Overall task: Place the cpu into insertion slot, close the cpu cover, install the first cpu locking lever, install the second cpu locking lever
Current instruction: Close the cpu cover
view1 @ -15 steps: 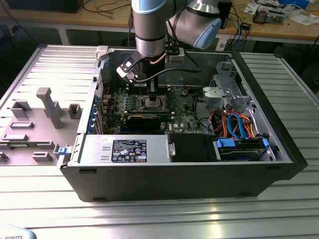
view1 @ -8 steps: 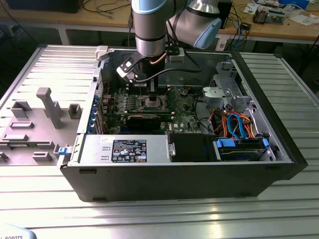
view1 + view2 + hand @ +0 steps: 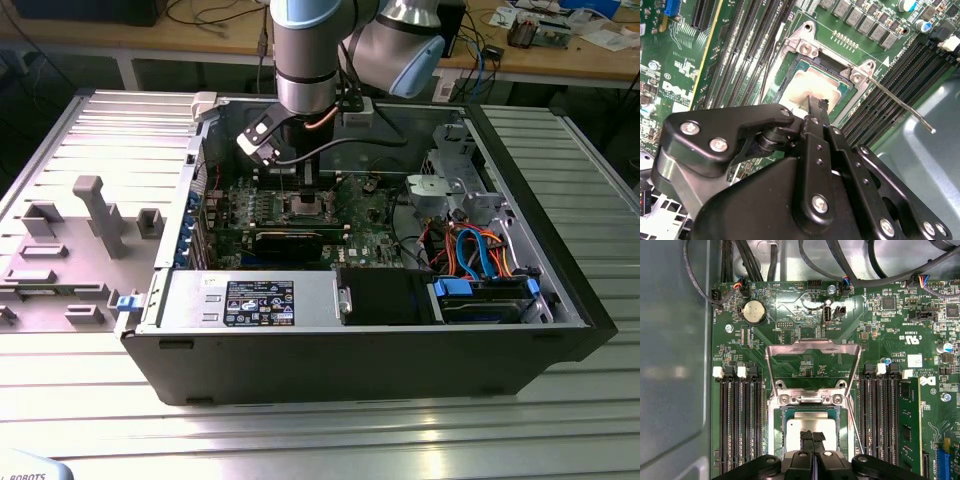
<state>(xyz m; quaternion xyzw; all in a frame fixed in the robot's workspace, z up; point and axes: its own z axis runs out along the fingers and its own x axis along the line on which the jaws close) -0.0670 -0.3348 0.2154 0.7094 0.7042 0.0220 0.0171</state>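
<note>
Inside an open computer case (image 3: 350,370) on the ribbed metal table (image 3: 300,440), my arm's claw (image 3: 813,434) hangs directly over the insertion slot (image 3: 776,432), its two fingers (image 3: 807,436) drawn tight together with nothing between them. The cpu (image 3: 800,422) lies flat in that slot, pale metal top up, framed by the slot's dark edge and shiny rim in both wrist views. The fingertips end right at the chip's top; I cannot tell whether they press on it. The cpu cover (image 3: 812,346) stands swung open, hinged at one edge of the slot, so the green motherboard (image 3: 805,310) shows through its window. A thin locking lever (image 3: 900,107) slants up and away from one corner of the slot, unlatched. Black memory slots (image 3: 740,420) run along two opposite sides of the slot, and a round coin battery (image 3: 753,312) sits beyond the raised cover. In the exterior view the claw (image 3: 307,192) reaches down to the slot (image 3: 305,208) near the middle of the board.
</note>
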